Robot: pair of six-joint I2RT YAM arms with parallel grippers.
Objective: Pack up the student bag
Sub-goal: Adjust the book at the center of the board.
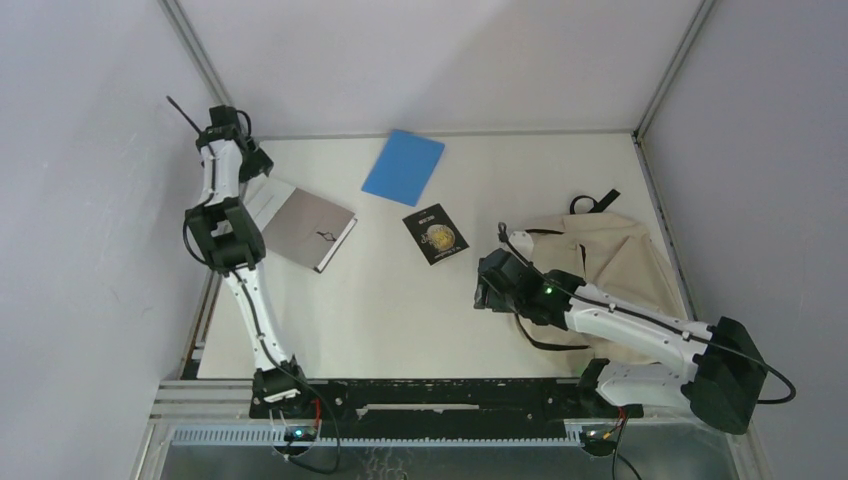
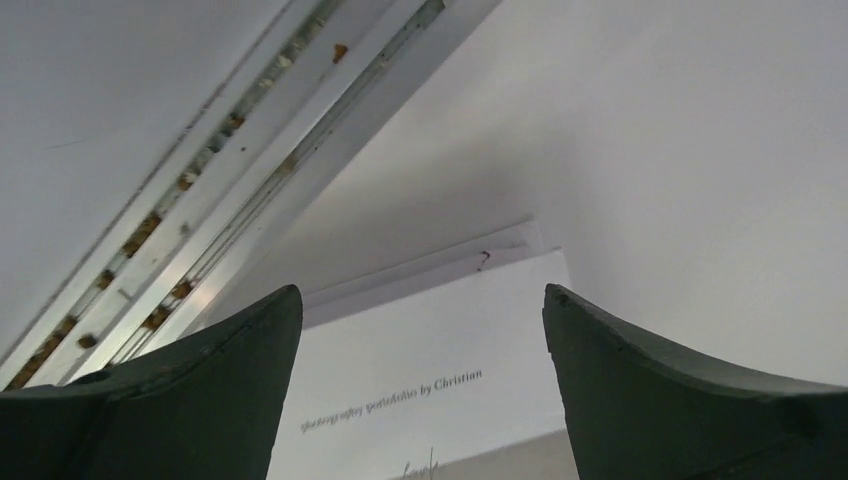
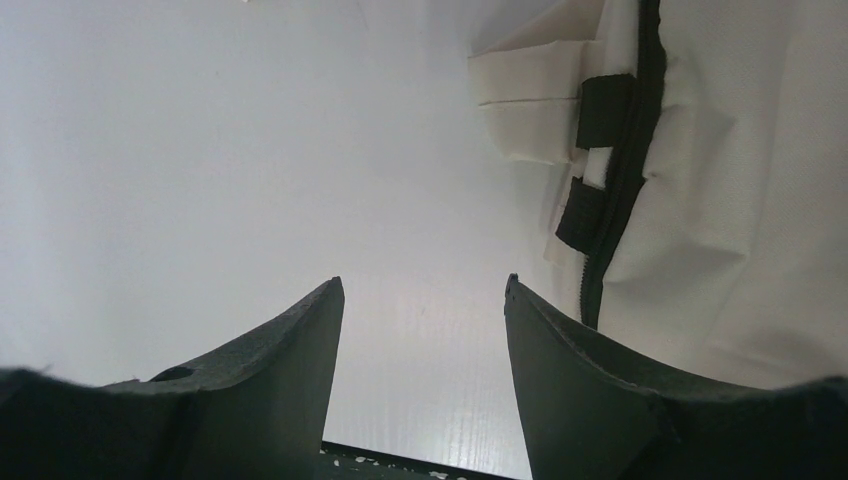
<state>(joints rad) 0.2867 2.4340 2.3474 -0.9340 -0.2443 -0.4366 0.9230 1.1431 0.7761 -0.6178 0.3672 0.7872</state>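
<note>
The student bag (image 1: pixel 612 262), a cream fabric backpack with black straps, lies flat at the right of the table. In the right wrist view its black zipper (image 3: pixel 612 210) and cream cloth (image 3: pixel 745 190) lie just right of my fingers. My right gripper (image 1: pixel 488 290) is open and empty, low over bare table by the bag's left edge (image 3: pixel 424 281). My left gripper (image 1: pixel 256 166) is open and empty at the far left, over the white end of a grey book (image 1: pixel 306 228). The left wrist view shows that book's white page (image 2: pixel 440 350) with printed text between the fingers (image 2: pixel 421 292).
A blue notebook (image 1: pixel 403 166) lies at the back middle. A small black booklet with a gold emblem (image 1: pixel 436 234) lies mid-table. An aluminium frame rail (image 2: pixel 210 170) runs along the left edge by the left gripper. Grey walls enclose the table.
</note>
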